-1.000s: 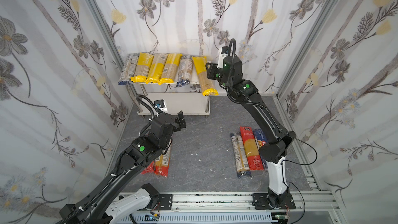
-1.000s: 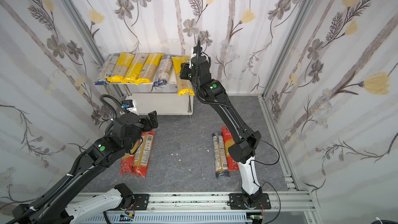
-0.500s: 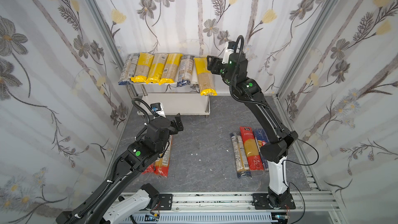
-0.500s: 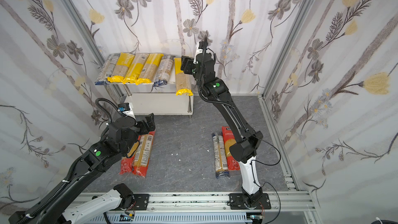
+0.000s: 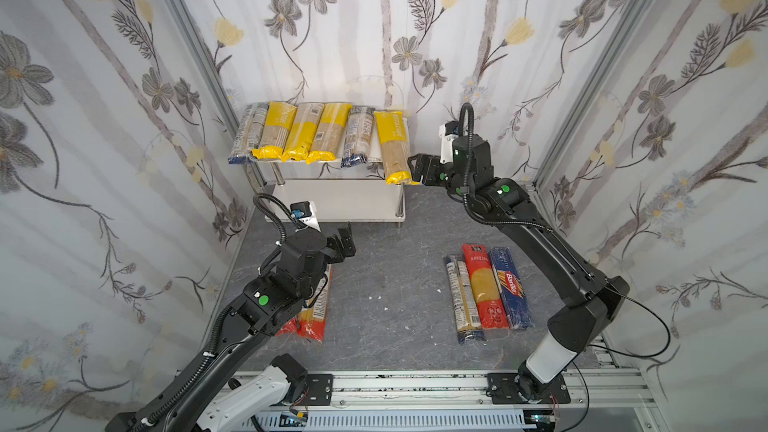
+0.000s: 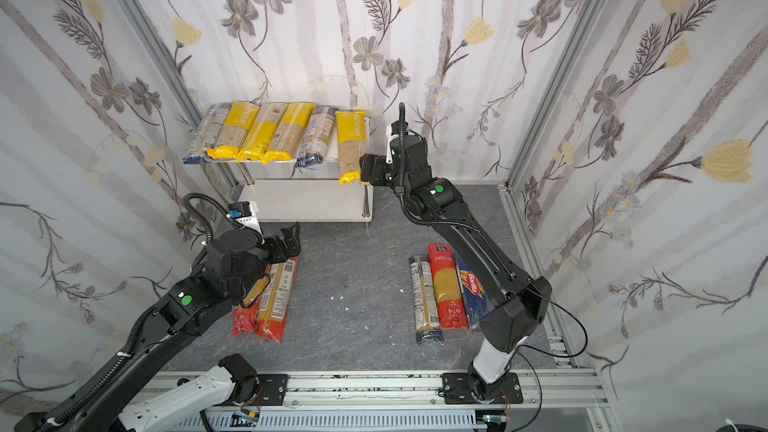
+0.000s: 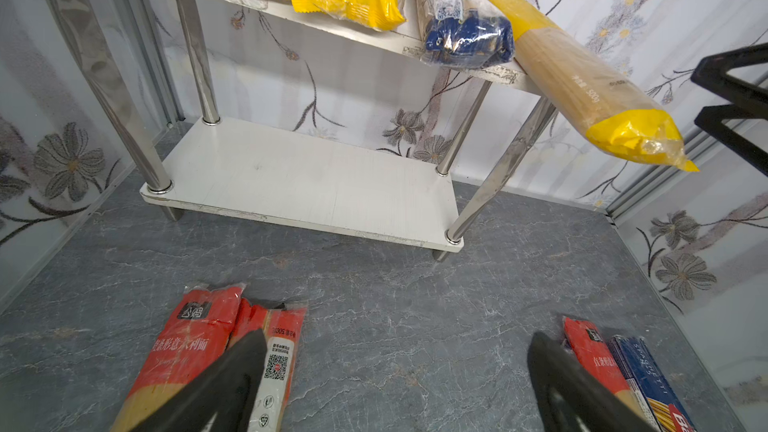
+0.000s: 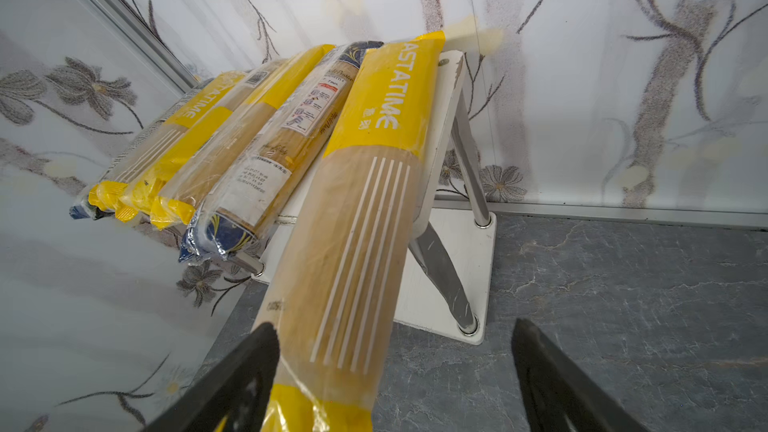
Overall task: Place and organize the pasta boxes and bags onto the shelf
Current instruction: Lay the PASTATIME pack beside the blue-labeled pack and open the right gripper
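The shelf point(image 5: 336, 201) stands at the back wall with several pasta bags side by side on its top board. The rightmost one, a yellow-ended bag point(image 5: 392, 147) point(image 8: 365, 201), rests there with its near end sticking out past the front edge. My right gripper point(image 5: 417, 168) point(image 8: 392, 326) is open around that free end; one finger is close beside it. Two red-ended bags point(image 5: 316, 309) point(image 7: 187, 347) lie on the floor at the left. My left gripper point(image 5: 347, 238) point(image 7: 397, 334) hangs open and empty just above them.
On the floor at the right lie a dark-blue-ended bag point(image 5: 461, 292), a red bag point(image 5: 482, 288) and a blue Barilla pack point(image 5: 509, 288), partly under my right arm. The shelf's lower board point(image 7: 307, 180) is bare. Patterned walls close in on three sides.
My right gripper has opened and let go of the yellow-ended bag, which now lies on the top board. That gripper has drawn back to the bag's near end. The left arm has sunk slightly.
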Motion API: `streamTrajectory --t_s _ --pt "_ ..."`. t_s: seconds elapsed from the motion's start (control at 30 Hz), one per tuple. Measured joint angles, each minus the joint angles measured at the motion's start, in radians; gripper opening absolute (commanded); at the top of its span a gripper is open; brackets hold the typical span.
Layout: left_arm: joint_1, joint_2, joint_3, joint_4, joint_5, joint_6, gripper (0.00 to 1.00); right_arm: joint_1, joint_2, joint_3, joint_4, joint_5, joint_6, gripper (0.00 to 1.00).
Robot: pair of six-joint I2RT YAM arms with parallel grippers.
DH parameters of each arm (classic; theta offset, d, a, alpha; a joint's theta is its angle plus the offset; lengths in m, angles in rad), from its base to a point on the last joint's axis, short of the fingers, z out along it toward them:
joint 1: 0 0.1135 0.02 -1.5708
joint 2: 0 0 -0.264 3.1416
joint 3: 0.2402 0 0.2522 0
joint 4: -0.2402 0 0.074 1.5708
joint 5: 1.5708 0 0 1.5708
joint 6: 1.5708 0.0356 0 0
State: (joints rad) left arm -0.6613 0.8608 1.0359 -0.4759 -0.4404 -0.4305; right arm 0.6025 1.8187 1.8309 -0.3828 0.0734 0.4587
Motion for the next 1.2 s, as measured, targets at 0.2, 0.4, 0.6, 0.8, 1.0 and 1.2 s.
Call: streamTrajectory --t_s 0.2,0.4,0.6,0.8,1.0,1.2 --pt "0.0 -0.02 -0.013 0.0 0.011 -0.008 1.0 -0.006 -0.031 -0.108 0.072 -0.127 0.045 0.78" --pt "0.0 -0.035 -0.019 0.0 0.021 -0.018 1.0 -0.006 -0.033 -0.174 0.127 -0.232 0.1 0.71" --pt "0.0 -0.036 -0.019 0.0 0.023 -0.022 1.0 -0.011 -0.034 -0.18 0.185 -0.309 0.14 0.53" --pt "0.0 -0.038 -0.019 0.0 0.022 -0.022 1.0 -0.022 0.021 -0.115 0.206 -0.365 0.17 0.42" --pt "0.0 -0.038 -0.019 0.0 0.012 -0.018 1.0 -0.022 0.09 -0.021 0.208 -0.402 0.181 0.43" --pt "0.0 -0.037 -0.017 0.0 -0.005 -0.009 1.0 -0.028 0.123 0.024 0.191 -0.407 0.186 0.75"
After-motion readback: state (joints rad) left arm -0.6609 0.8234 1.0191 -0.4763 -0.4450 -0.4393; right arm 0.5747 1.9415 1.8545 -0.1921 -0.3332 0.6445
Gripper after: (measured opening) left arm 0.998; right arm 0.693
